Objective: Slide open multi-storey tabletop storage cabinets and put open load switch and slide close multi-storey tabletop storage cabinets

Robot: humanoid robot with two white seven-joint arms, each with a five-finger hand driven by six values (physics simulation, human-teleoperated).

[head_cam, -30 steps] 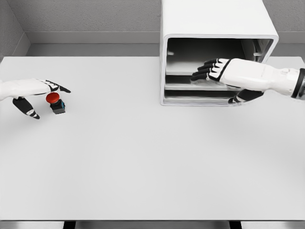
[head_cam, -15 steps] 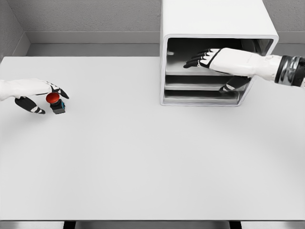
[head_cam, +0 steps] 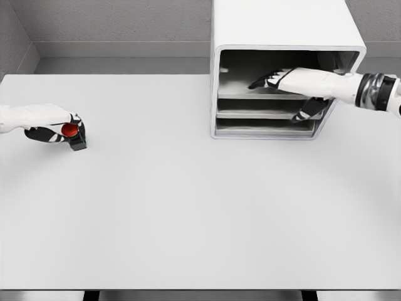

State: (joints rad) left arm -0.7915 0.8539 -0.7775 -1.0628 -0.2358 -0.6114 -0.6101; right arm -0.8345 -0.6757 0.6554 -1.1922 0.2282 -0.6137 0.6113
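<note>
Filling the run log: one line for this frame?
left hand: shut on switch | right hand: open, inside cabinet top shelf | switch on table

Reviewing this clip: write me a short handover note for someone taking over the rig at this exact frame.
Left hand: at the table's far left edge, fingers curled around the red-capped load switch, which sits on the table, not lifted.
Right hand: reaching into the top level of the white storage cabinet from the right, fingers extended over the upper shelf, holding nothing.
Done: switch grasped; right hand at the cabinet.
Unclear: none of the shelves visibly juts out past the cabinet's front, so I cannot confirm one is slid open.
Left: slide a level open, carry the switch across and place it inside, slide it closed.
</note>
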